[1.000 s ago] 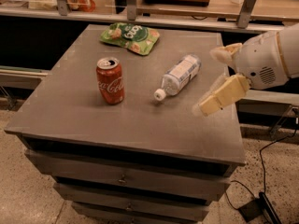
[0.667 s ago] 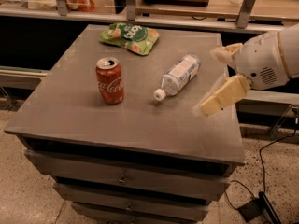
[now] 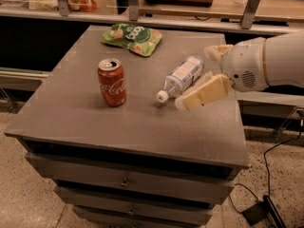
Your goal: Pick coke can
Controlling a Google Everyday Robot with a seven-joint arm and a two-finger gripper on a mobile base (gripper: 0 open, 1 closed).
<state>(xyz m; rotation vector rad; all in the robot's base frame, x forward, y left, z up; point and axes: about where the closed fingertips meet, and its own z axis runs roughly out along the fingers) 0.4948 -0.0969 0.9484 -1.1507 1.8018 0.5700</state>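
Note:
The coke can (image 3: 112,82), red with white script and a silver top, stands upright on the left-middle of the grey table (image 3: 95,127). My gripper (image 3: 195,77) hovers over the right side of the table, well to the right of the can. It is open and empty, with cream fingers (image 3: 205,93) spread. Its lower finger is just beside the lying water bottle (image 3: 183,76), which sits between the gripper and the can.
A green snack bag (image 3: 132,38) lies at the table's back. The table is a cabinet with drawers (image 3: 123,182) in its front. A shelf with rails (image 3: 142,13) runs behind it. A cable and plug (image 3: 266,208) lie on the floor at the right.
My gripper has moved left, closer to the water bottle. The can, bottle and bag have not moved.

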